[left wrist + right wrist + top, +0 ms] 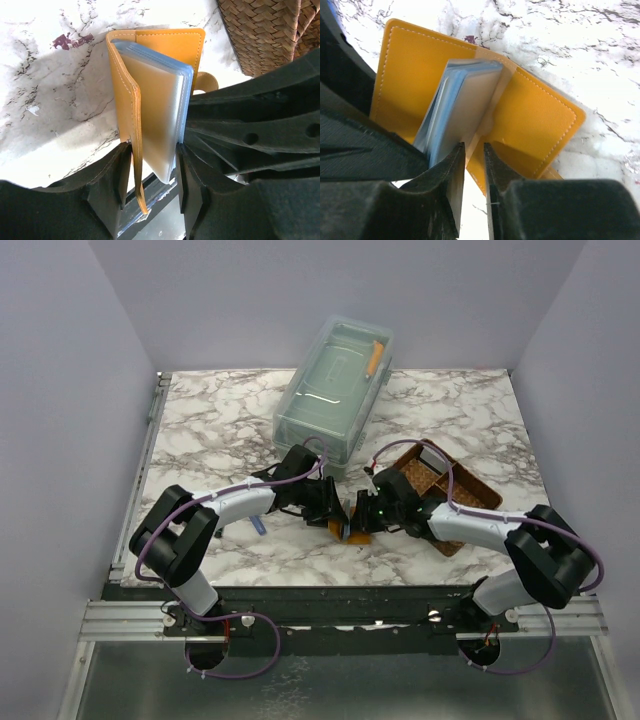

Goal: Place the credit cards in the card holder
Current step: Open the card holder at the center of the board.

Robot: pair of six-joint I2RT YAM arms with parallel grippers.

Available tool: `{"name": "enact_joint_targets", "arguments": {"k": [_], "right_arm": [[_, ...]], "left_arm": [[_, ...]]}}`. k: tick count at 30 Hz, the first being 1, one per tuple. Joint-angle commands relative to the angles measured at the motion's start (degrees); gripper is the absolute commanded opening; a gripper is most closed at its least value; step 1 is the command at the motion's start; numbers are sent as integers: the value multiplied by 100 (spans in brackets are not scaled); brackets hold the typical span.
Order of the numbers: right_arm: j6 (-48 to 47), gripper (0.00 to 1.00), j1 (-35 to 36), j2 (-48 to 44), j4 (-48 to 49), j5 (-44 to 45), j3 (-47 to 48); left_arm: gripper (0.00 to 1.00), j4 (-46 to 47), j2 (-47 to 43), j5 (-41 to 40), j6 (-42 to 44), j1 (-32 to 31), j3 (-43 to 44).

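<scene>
The orange-tan card holder (350, 528) stands part open on the marble between both grippers. In the left wrist view its cover (165, 50) rises behind a stack of grey and light-blue leaves (160, 110). My left gripper (152, 147) is closing on one cover flap plus that stack, a finger touching each side. My right gripper (474, 147) is open by a narrow gap at the fold of the card holder (415, 75), gripping nothing. I cannot tell credit cards from sleeves inside the stack. From above, the left gripper (335, 508) and the right gripper (368, 512) face each other.
A brown woven divided tray (440, 490) lies right behind the right arm, also in the left wrist view (265, 30). A clear lidded plastic box (335, 380) stands at the back centre. A small blue thing (258, 525) lies beside the left arm.
</scene>
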Motion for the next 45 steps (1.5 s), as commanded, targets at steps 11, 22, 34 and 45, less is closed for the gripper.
{"name": "enact_joint_targets", "arguments": {"k": [11, 22, 34, 45], "right_arm": [[189, 44, 16, -1211, -836, 55, -49], [122, 49, 17, -889, -770, 133, -112], [-229, 25, 15, -99, -507, 501, -73], [-591, 41, 16, -356, -1053, 397, 525]], "left_arm": [[44, -312, 198, -308, 182, -47, 199], [42, -672, 102, -604, 397, -51, 158], [51, -1915, -442, -1886, 1033, 273, -99], [63, -1832, -1038, -1098, 1250, 415, 278]]}}
